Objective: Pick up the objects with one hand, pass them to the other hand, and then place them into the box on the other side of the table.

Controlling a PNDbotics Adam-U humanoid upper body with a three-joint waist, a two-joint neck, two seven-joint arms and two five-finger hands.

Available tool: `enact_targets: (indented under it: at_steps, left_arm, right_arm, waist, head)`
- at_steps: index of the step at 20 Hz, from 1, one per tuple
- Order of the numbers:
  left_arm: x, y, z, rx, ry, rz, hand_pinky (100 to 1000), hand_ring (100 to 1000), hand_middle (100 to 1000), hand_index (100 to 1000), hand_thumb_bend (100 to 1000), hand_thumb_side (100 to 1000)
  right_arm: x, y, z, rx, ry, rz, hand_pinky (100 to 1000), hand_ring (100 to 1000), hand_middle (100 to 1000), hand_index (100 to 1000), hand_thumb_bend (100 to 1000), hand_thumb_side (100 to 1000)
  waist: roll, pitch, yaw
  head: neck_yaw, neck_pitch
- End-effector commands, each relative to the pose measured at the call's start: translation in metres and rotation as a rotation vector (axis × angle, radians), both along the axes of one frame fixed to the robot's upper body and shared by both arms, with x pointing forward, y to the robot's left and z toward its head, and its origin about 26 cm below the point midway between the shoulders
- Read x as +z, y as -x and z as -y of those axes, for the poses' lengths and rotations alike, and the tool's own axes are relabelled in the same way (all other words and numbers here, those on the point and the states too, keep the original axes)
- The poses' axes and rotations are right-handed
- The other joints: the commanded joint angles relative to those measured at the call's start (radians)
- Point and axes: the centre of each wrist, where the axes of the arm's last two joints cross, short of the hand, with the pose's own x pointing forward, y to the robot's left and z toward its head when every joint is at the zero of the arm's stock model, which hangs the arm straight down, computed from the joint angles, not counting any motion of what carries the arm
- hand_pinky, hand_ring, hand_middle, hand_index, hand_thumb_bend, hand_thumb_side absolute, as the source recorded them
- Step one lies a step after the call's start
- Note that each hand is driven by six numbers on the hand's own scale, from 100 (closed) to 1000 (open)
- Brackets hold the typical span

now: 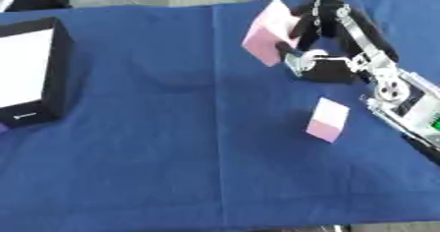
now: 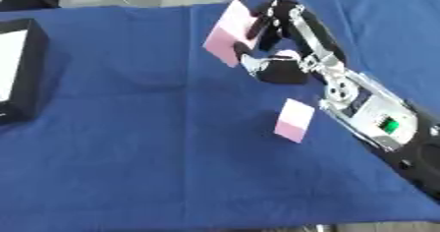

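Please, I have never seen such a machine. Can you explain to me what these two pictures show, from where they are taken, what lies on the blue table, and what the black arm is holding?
Both pictures come from a stereo camera in a humanoid robot's head, looking down: its left eye and its right eye, at the same moment. The black and silver arm entering from the right ends in the robot's right hand. Its fingers are curled round a pink block, which is tilted. A second, smaller pink block lies alone on the blue tablecloth. At the left edge stands a black box with a white inside, where things are to go. The left hand is only just in view, at the top left corner.
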Motion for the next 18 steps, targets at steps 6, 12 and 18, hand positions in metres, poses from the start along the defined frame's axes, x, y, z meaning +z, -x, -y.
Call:
enact_targets:
  at_steps: [6,12,18]
  left_arm:
    - [0.016,0.011,0.023,0.027,-0.070,0.061,859,804,813,803,100,565]
    - [0.017,0.016,0.037,0.054,-0.180,0.073,851,804,813,810,100,546]
    - [0.017,0.018,0.041,0.084,-0.186,0.075,849,803,811,810,100,525]
  right_arm:
    - [0.009,0.001,-0.003,0.002,0.060,0.074,456,438,510,490,100,100]
    - [0.006,0.001,-0.009,0.029,0.093,0.084,441,438,510,491,100,100]
    - [0.005,0.000,-0.015,0.076,0.103,0.097,437,438,509,491,100,100]
  waist:
    - [0.003,-0.031,0.014]
    - [0.006,-0.036,0.016]
    - [0.009,-0.039,0.012]
  head:
    - [-0.012,0.001]
    - [-0.011,0.009]
    - [0.000,0.018]
